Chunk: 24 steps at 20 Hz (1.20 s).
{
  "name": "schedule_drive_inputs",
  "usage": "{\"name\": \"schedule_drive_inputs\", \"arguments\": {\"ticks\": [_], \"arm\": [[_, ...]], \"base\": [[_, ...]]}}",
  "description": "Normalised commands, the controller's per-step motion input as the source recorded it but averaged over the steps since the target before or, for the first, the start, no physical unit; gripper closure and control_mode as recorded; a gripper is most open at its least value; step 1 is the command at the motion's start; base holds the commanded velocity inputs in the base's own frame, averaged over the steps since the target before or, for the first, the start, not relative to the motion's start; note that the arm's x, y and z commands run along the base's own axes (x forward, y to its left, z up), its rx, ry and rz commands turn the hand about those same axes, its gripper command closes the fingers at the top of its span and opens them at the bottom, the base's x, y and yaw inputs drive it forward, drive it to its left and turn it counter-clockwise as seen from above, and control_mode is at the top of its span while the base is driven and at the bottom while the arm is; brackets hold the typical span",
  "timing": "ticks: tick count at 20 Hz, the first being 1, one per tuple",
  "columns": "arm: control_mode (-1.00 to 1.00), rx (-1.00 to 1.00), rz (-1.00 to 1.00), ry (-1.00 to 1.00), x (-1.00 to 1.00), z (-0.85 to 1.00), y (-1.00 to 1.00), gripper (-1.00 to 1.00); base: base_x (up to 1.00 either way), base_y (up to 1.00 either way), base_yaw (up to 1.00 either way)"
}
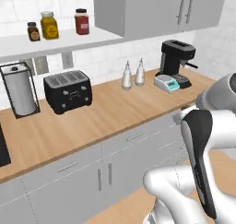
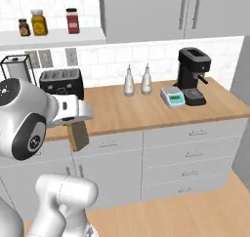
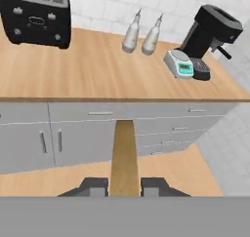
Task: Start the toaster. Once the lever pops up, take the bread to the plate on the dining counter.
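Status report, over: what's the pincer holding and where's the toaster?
Pincer shut on bread, clear of counter. Toaster back on counter. Nothing blocking.

Wood-topped wall counter [image 1: 106,112]: black four-slot toaster [image 1: 68,91] at left; paper-towel holder [image 1: 19,90] beside it; two pale bottles [image 1: 133,74] centre; coffee machine [image 1: 176,61] and small scale [image 1: 166,83] right; three jars [image 1: 55,25] on shelf above.

Toaster [image 1: 67,91] on wall counter [image 1: 115,109], paper-towel holder [image 1: 19,89] to its left. Two bottles [image 1: 132,74] right of toaster, against wall. Scale [image 1: 166,84] right of bottles, coffee machine [image 1: 177,61] just behind it. Three jars [image 1: 56,25] on shelf [image 1: 41,43] above toaster. Bread [image 3: 124,159] between gripper [image 3: 124,186] fingertips, before counter edge.
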Motion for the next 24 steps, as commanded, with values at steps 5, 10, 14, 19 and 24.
{"name": "schedule_drive_inputs", "arguments": {"ticks": [5,10,14,19,24], "arm": [[1.00,0.00,0.00,0.00,0.00,0.00,0.00,1.00],[1.00,0.00,0.00,0.00,0.00,0.00,0.00,1.00],[1.00,0.00,0.00,0.00,0.00,0.00,0.00,1.00],[1.00,0.00,0.00,0.00,0.00,0.00,0.00,1.00],[1.00,0.00,0.00,0.00,0.00,0.00,0.00,1.00]], "base": [[-0.06,0.00,-0.91],[0.00,0.00,-0.99],[0.00,0.00,-1.00],[0.00,0.00,-1.00],[0.00,0.00,-1.00]]}}
